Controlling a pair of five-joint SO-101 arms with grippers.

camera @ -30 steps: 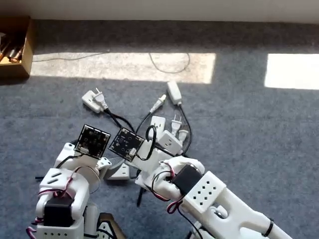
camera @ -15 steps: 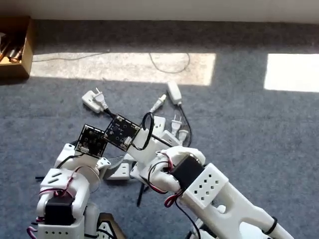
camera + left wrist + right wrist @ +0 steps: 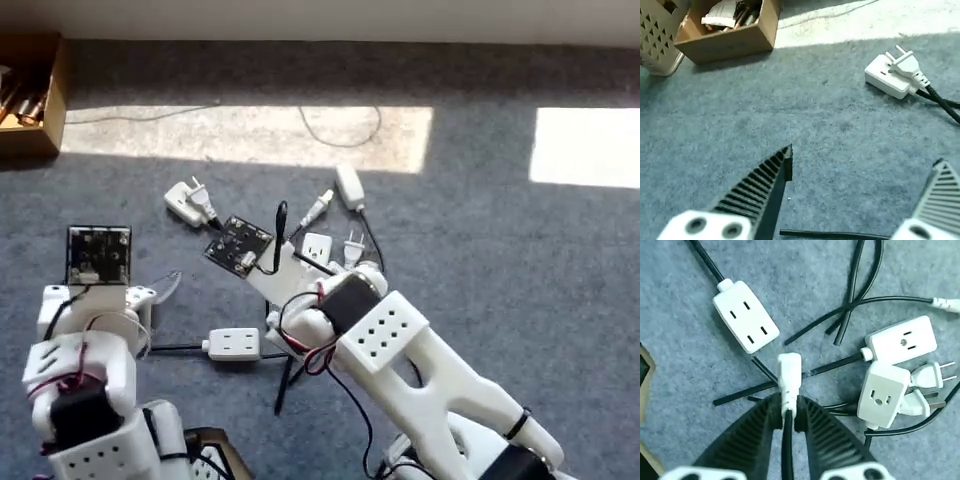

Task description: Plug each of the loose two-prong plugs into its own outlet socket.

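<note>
Plug (image 3: pixel 789 371) in right hand (image 3: pixel 786 409) — wrist view

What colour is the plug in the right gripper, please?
White plug, black cord; clearest in the right wrist view.

A socket block (image 3: pixel 232 344) lies on the carpet (image 3: pixel 500 260) at the front. Behind it, leftward, a two-prong plug (image 3: pixel 203 197) rests on another socket block (image 3: pixel 181 206). A cardboard box (image 3: pixel 38 100) sits far back left.

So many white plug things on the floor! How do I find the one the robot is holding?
Find the big white arm on the right of the grey carpet and follow it to its hand. Between its black fingers sits a small white plug on a black cord. The other plugs lie loose on the carpet; this one is pinched.
</note>
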